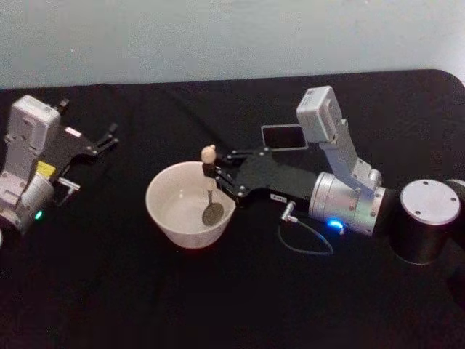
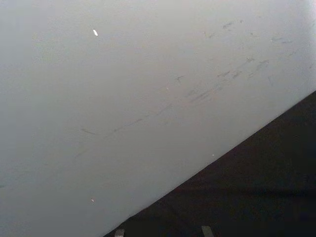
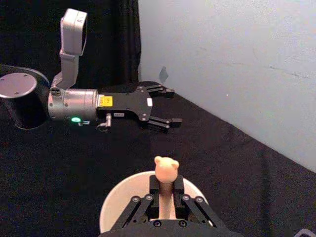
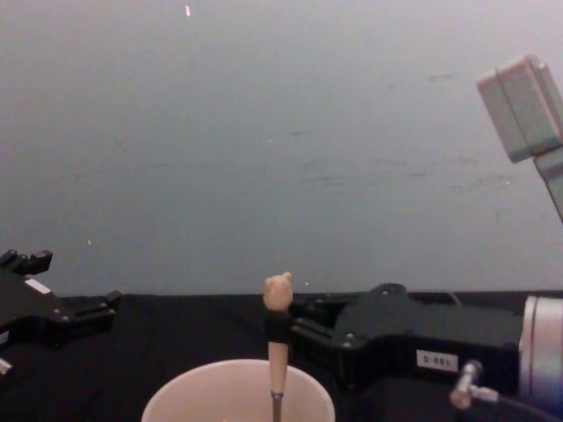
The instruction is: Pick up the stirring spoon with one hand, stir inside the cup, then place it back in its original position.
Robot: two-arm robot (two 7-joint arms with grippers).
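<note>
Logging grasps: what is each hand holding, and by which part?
The right hand grips the stirring spoon by its beige handle, just below the eared knob. The left hand, open, holds nothing.

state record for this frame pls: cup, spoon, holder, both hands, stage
cup: upright on the black table
stirring spoon: upright, bowl low inside the cup, knob above the rim
holder: behind the right hand, no spoon in it
right hand: shut on the stirring spoon's handle, at the cup's right rim
left hand: open, parked at the table's left, apart from the cup
stage: spoon in cup; return to holder not yet done
</note>
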